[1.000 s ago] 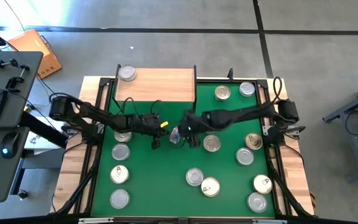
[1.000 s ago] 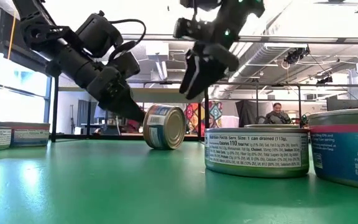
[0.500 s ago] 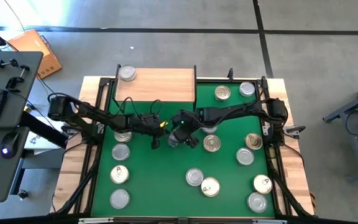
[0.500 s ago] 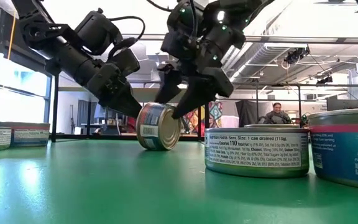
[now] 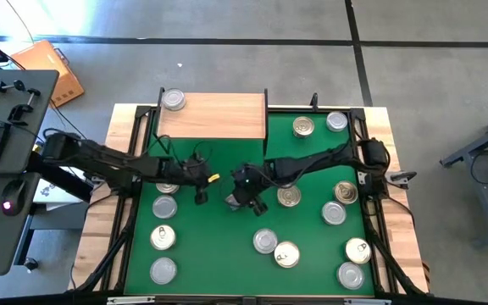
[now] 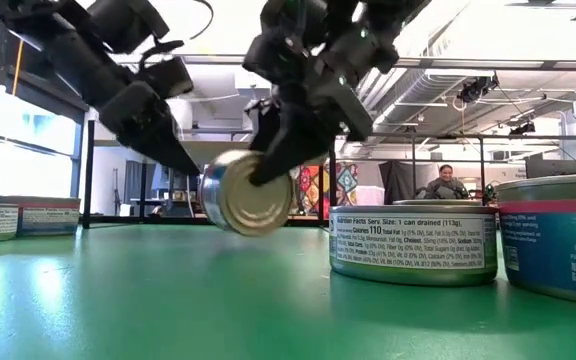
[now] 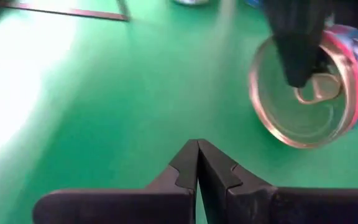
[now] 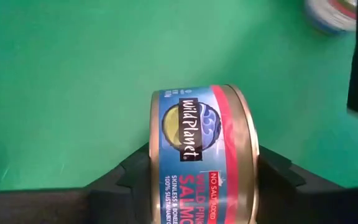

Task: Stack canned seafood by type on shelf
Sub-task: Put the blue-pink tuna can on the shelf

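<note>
We have the bench [image 5: 219,246] with its green mat filling the middle of the high view. The shelf [image 5: 219,116] sits at upper centre-left, bare apart from one silver-lidded can [image 5: 174,100] on its upper-left corner. The rest of the canned seafood is scattered on the mat: a column down the left side, a cluster at lower centre, more along the right side and two at upper right, near the shelf's right end.

Step in hand, as we judge it: picking one can for stacking. The right tool [image 5: 246,193] is at mid-frame in the high view, grasping a salmon can [image 8: 201,155]. The right wrist view shows its fingers [image 8: 129,171] pressed on both flat ends of the tin. In the low view the can [image 6: 246,192] is on edge, gold plain end facing the camera, at or just above the mat; we cannot tell which.

The left tool [image 7: 197,163] is clenched on nothing, fingertips touching, just left of the held can in the high view. It is backing away from the can.

Next move, our call:
- lift the can clear of its neighbours
- carry it toward the upper left, over the shelf
- rotate the wrist so the tin lands flat
- place it apart from the silver-lidded can, since the lid type differs

The risk we see is the tin slipping while turned.
</note>
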Controlling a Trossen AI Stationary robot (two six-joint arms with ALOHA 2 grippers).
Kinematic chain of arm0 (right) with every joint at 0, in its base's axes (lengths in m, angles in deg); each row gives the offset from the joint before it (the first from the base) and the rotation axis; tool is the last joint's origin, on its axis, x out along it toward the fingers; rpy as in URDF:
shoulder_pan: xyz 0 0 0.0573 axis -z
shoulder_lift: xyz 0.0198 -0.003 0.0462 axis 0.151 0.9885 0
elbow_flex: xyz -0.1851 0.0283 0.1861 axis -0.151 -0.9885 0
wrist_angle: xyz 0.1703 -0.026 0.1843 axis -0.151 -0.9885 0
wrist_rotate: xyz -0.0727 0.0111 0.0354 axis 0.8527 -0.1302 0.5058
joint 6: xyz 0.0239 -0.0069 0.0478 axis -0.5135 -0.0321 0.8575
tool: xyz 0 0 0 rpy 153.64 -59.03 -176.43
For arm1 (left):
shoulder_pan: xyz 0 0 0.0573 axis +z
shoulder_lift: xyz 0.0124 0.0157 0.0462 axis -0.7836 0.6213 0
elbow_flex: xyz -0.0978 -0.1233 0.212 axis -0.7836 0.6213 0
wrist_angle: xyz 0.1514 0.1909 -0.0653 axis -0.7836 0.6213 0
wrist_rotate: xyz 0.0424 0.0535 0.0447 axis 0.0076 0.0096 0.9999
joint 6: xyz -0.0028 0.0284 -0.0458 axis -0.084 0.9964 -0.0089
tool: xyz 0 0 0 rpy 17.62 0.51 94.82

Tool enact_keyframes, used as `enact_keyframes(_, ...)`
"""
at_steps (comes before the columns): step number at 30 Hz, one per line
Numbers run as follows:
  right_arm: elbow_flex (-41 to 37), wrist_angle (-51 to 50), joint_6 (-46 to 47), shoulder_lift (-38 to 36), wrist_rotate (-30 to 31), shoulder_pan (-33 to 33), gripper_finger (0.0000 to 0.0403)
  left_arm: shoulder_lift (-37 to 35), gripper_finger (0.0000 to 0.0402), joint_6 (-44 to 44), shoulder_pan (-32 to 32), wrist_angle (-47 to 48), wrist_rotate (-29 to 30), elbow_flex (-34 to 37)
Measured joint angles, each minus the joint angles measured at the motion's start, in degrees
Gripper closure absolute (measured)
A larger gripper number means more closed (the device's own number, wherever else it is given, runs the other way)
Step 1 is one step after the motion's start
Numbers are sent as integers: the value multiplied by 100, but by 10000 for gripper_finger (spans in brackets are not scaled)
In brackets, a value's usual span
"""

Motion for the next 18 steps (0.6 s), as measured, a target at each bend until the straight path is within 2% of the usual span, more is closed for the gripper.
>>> enact_keyframes(3, 306, -466, 238, -134, 806, -140, 224, -385, 401, -183, -192, 207, 311, 2)
enact_keyframes(8, 1206, -825, -207, -344, 3285, -245, 224, -678, 401, -259, -761, 301, 820, 2)
enact_keyframes(10, 1579, -870, -415, -387, 4060, -100, 224, -693, 401, -280, -977, 302, 1121, 2)
enact_keyframes(12, 1812, -867, -598, -394, 4443, 183, 224, -693, 401, -297, -1164, 317, 1296, 2)
enact_keyframes(15, 1873, -767, -817, -340, 4468, 718, 224, -693, 401, -260, -1321, 372, 1404, 2)
enact_keyframes(18, 1733, -792, -659, -308, 4474, 1189, 224, -693, 401, -307, -1366, 346, 1590, 2)
